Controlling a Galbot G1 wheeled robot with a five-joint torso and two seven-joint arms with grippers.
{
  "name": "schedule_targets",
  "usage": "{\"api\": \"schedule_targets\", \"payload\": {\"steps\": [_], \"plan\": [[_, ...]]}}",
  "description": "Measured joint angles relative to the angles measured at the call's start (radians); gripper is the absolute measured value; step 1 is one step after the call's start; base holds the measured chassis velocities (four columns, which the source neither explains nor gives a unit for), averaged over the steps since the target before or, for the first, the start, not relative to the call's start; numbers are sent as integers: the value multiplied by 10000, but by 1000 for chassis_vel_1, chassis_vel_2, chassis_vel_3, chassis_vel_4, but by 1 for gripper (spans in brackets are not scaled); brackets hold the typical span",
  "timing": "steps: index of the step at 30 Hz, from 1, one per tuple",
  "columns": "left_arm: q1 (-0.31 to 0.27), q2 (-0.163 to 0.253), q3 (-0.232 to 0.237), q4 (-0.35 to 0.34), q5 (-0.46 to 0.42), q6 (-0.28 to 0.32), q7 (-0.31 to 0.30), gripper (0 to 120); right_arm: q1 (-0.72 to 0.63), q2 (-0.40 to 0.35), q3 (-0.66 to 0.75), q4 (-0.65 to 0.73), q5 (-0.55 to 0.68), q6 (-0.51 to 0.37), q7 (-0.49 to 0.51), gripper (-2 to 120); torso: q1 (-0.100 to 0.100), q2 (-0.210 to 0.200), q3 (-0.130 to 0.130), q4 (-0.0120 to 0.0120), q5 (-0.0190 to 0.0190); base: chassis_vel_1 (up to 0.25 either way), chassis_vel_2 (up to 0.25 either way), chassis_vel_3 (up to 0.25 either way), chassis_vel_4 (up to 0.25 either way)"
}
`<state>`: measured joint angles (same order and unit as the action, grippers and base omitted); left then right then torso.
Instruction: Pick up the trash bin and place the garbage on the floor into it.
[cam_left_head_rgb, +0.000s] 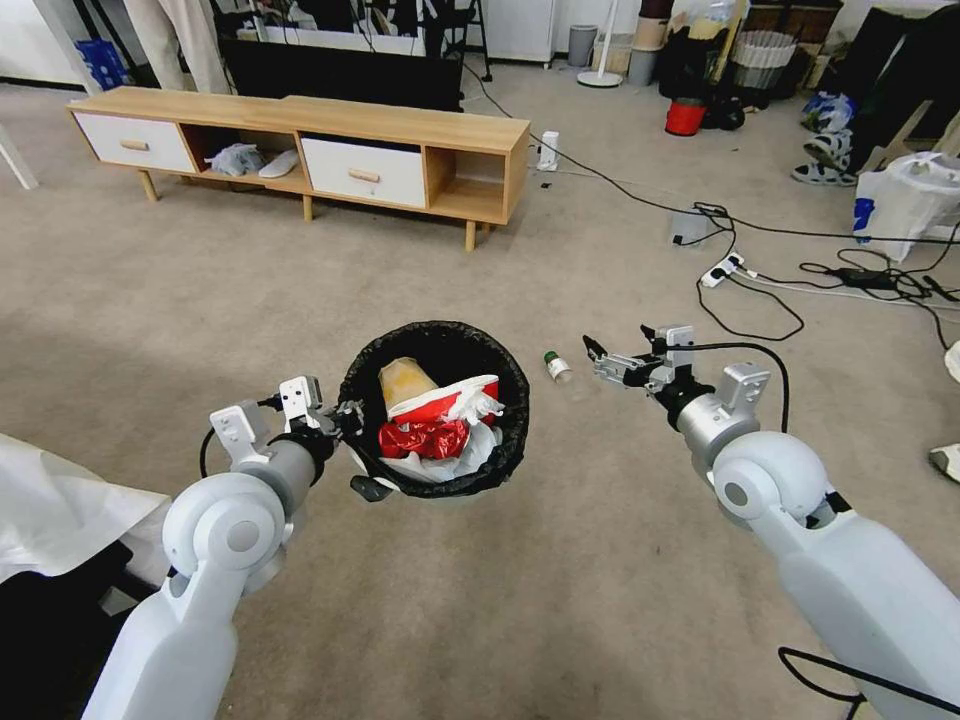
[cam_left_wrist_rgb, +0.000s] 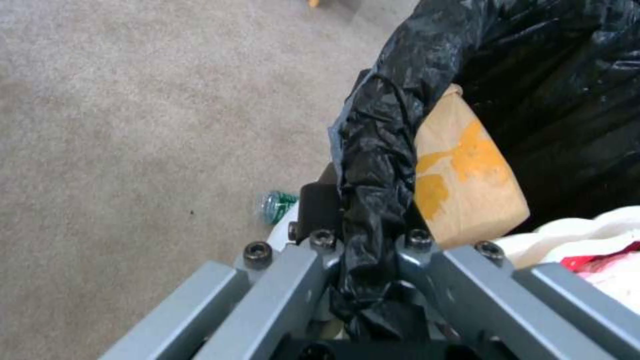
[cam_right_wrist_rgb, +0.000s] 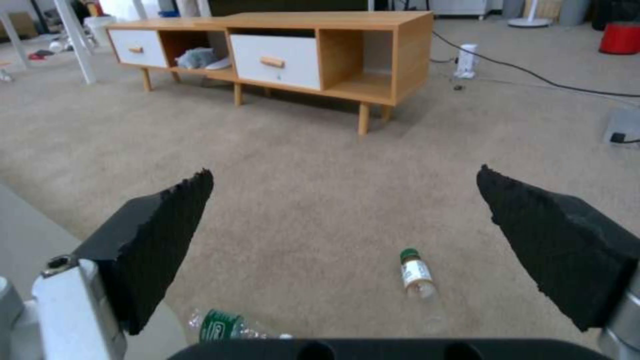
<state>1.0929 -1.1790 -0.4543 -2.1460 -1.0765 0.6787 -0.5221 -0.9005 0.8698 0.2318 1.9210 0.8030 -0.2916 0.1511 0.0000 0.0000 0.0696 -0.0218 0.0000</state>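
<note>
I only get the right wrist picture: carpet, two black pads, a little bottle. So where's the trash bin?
Observer: In front of the robot. The left tool is shut on the trash bin's bag-lined rim.
Operator: Is anything in it?
Observer: Yes, a brown cardboard piece and a red-white paper carton.
Operator: Is my bottle near the bin?
Observer: The clear bottle lies on the carpet between the bin and the open right tool, touching neither.
</note>
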Motion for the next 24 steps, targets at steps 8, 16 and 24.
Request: {"api": "schedule_targets", "payload": {"steps": [8, 16, 24], "plan": [[-13, -5, -2, 0, 0, -4, 0, 3, 37, 5, -12, -25, 12, 9, -7, 100, 0, 0, 0, 0, 0, -64, 58, 58, -51], [-19, -23, 1, 1, 10, -5, 1, 3, 38, -1, -4, -42, 12, 28, -47, 100, 0, 0, 0, 1, 0, -78, 82, 56, -71], [-29, -26, 1, 30, 14, -6, 8, 3, 87, 39, -16, -129, 5, 57, -111, 100, 0, 0, 0, -1, -1, -66, 56, 64, -77]]}}
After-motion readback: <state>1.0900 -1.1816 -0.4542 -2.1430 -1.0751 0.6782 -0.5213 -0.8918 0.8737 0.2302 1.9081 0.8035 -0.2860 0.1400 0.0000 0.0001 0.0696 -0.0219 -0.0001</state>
